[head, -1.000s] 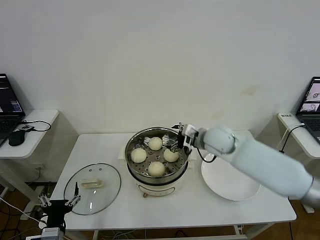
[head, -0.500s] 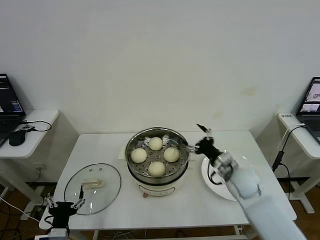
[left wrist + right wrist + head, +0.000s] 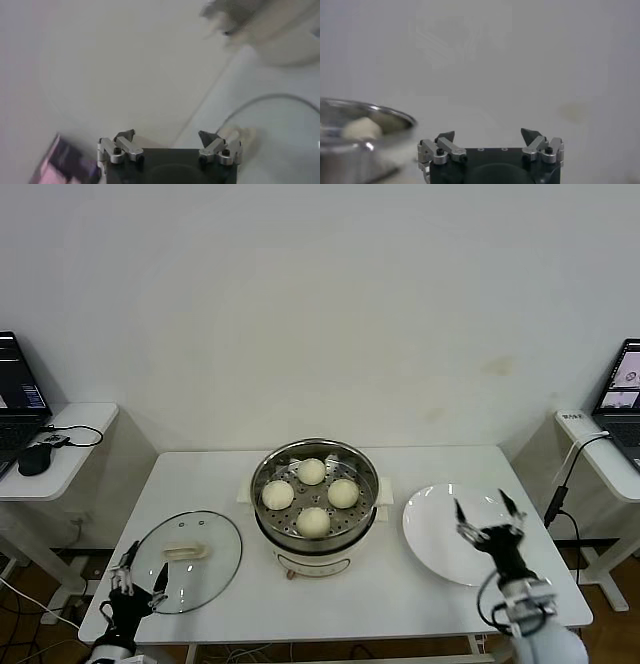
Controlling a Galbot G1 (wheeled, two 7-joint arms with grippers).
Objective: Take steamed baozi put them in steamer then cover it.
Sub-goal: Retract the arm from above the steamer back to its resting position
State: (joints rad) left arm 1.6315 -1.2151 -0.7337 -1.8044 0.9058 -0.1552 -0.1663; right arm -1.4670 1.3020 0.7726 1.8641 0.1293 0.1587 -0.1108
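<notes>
The steamer (image 3: 315, 536) stands mid-table with several cream-white baozi (image 3: 314, 522) on its perforated tray. Its rim (image 3: 365, 112) and one baozi (image 3: 359, 129) show in the right wrist view. The cover (image 3: 215, 569), a glass lid with a cream handle (image 3: 183, 552), lies flat to the steamer's left; its rim (image 3: 272, 96) shows in the left wrist view. My left gripper (image 3: 142, 567) (image 3: 169, 134) is open at the cover's near-left edge, holding nothing. Open and empty too, my right gripper (image 3: 485, 509) (image 3: 489, 134) hangs over the white plate (image 3: 440, 549).
The white plate lies right of the steamer with nothing on it. Side tables with laptops (image 3: 18, 374) (image 3: 625, 379) flank the table. A cable (image 3: 565, 464) hangs by the right edge. The wall stands close behind.
My right arm has pulled back from over the steamer to the front right, above the white plate, jaws still open. The left gripper has shifted slightly by the cover's near edge.
</notes>
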